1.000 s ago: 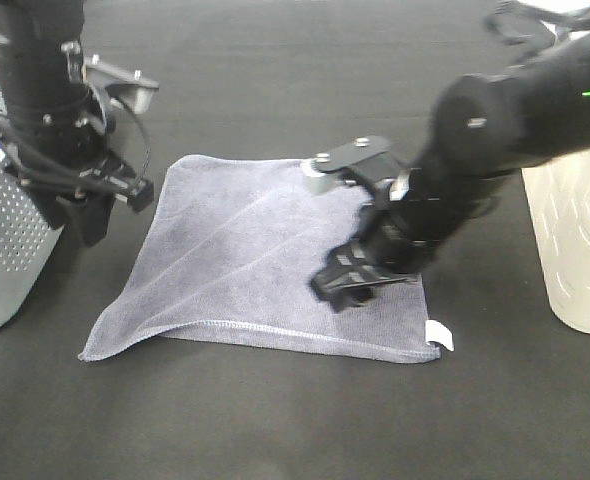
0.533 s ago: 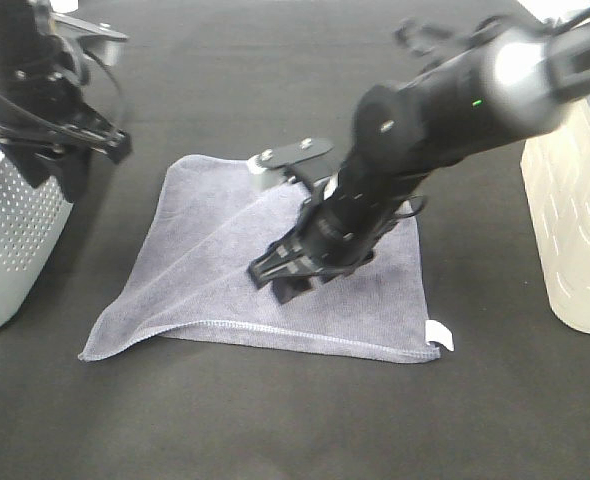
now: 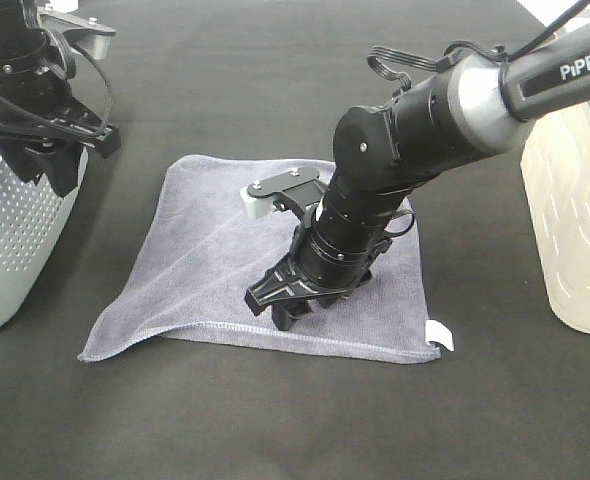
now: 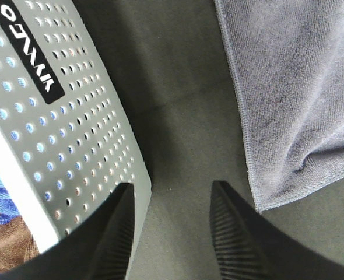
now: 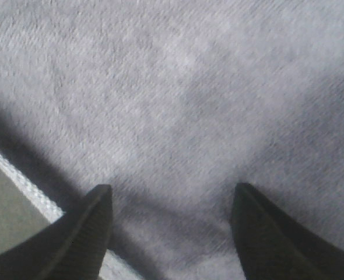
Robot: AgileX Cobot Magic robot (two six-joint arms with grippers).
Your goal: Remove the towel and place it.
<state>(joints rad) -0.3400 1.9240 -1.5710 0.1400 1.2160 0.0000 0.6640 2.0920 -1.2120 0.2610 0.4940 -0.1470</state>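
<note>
The towel (image 3: pixel 225 270) is seen lying spread out and nearly flat on the dark tabletop (image 3: pixel 275 420), between the perforated grey basket (image 3: pixel 15 230) and the cream ribbed container (image 3: pixel 575 230). Its small white tag (image 3: pixel 440 335) is at the corner nearest the cream container, and a soft diagonal crease runs across the cloth. Judged from this, the removing part of the task seems to be done already, because the towel is outside the basket and rests on the tabletop beside it. What is left is perhaps only a final smoothing or the retreat of the arms; whether this spot is the intended final place cannot be told from the pictures.

The right hand (image 3: pixel 287 305) is held low over the towel, close to the hemmed edge that is far from the basket top. Its fingers (image 5: pixel 84 233) are kept apart, and only flat cloth is seen between them in the wrist view. Nothing is pinched. The fingertips are a few centimetres above the fabric, not touching it.

The left hand (image 4: pixel 172 233) is kept beside the basket wall, above the bare tabletop between the basket and one corner of the towel. Its fingers are partly open, and nothing is held.
</note>
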